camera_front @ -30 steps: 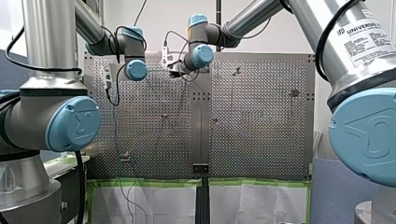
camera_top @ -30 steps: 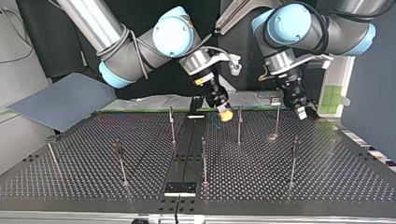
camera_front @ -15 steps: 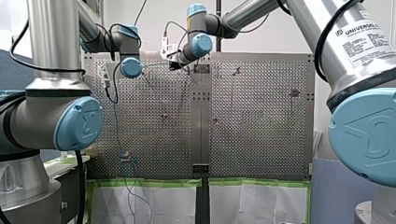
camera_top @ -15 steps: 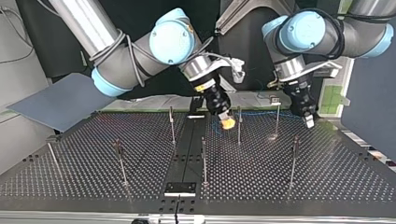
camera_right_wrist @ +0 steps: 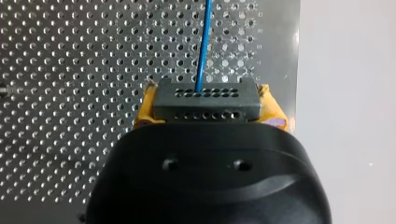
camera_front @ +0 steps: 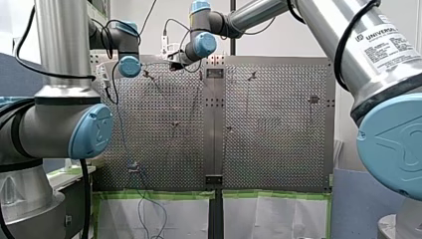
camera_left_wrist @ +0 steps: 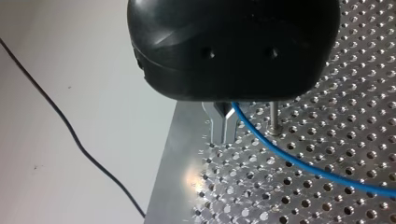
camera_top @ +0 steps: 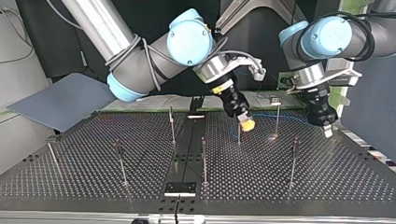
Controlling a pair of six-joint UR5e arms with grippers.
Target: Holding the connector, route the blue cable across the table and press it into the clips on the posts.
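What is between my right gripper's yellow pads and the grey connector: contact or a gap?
Touching. The right wrist view shows the grey connector pressed between the right gripper's yellow pads, with no gap at either side.

Silver tubes form my left arm [camera_front: 59,45] and my right arm [camera_front: 368,45], with pale blue joint caps [camera_front: 92,132] and looping black cables [camera_top: 135,44]. The right one bears a Universal Robots label [camera_front: 385,42]. The right end effector [camera_top: 247,125] has yellow pads [camera_right_wrist: 144,105] under a glossy black housing [camera_right_wrist: 210,177].

Shiny perforated metal table [camera_top: 327,173], glossy blue cable [camera_left_wrist: 299,163].
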